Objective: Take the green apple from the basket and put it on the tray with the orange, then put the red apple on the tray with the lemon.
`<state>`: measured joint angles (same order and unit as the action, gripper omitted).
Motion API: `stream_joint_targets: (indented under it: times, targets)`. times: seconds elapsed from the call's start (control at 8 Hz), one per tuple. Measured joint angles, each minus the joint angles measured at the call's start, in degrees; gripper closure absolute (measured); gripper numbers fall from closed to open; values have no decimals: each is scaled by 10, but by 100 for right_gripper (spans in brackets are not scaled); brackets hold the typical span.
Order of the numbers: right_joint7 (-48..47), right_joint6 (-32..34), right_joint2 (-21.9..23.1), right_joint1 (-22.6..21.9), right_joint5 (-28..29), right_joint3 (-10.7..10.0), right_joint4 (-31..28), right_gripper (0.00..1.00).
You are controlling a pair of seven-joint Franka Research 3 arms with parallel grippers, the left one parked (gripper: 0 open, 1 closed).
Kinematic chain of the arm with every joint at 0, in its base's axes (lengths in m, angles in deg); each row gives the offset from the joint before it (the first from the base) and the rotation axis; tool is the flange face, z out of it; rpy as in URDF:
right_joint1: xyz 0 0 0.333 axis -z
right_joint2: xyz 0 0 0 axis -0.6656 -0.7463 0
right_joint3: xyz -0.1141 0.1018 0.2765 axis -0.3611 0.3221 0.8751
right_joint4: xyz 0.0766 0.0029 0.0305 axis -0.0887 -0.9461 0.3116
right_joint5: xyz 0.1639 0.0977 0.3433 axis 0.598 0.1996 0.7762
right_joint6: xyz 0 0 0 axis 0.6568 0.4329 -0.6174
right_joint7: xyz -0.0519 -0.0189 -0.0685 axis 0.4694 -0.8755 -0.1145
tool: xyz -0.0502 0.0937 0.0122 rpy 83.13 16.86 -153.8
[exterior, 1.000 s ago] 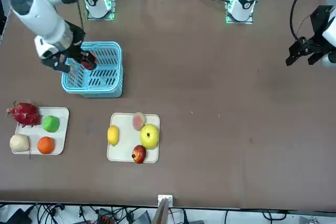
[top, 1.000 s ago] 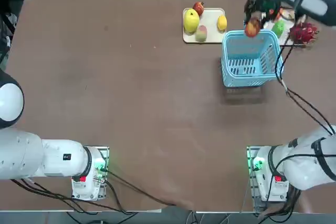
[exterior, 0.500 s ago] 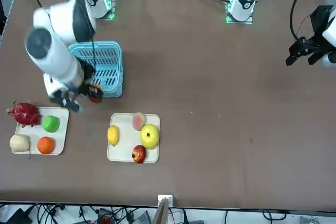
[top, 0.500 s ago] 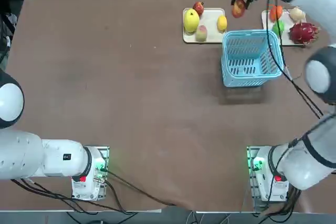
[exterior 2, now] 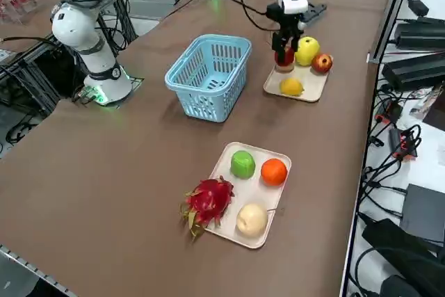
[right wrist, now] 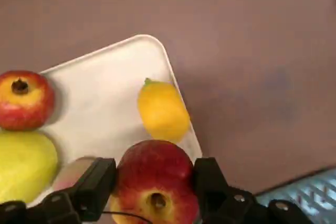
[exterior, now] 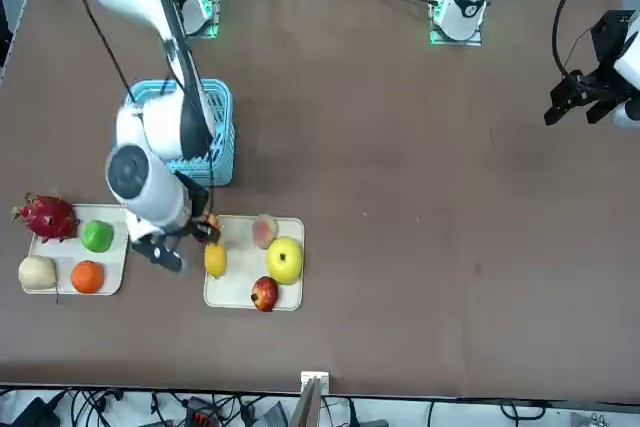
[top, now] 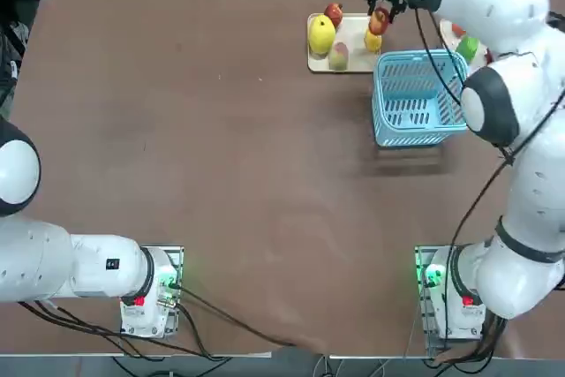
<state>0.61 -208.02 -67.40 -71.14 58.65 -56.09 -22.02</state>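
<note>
Right gripper (right wrist: 153, 192) is clamped on the red apple (right wrist: 153, 181), one finger on each side, hanging over the tray with the lemon (top: 351, 39). Below it the lemon (right wrist: 163, 110) lies near the tray's edge, and the apple sits just above it, not yet touching the tray as far as the wrist view shows. Over on that tray there's also a big yellow fruit (exterior: 284, 259), a darker red apple (exterior: 264, 293) and a pinkish peach-like fruit (exterior: 264, 230). The blue basket (exterior 2: 208, 74) stands close by. On the tray with the orange (exterior 2: 277, 173), the green apple (exterior 2: 243, 163) rests beside the orange (exterior 2: 274, 171), with a dragon fruit (exterior 2: 207, 201) and a pale round fruit (exterior 2: 252, 219).
</note>
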Motion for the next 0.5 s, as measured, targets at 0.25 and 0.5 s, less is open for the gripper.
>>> stream_joint_targets:
  times: [0.25,0.5]
  targets:
    - [-4,-41,-27,-1,36,2,7,14]
    - [-15,-75,-49,-9,46,6,8,14]
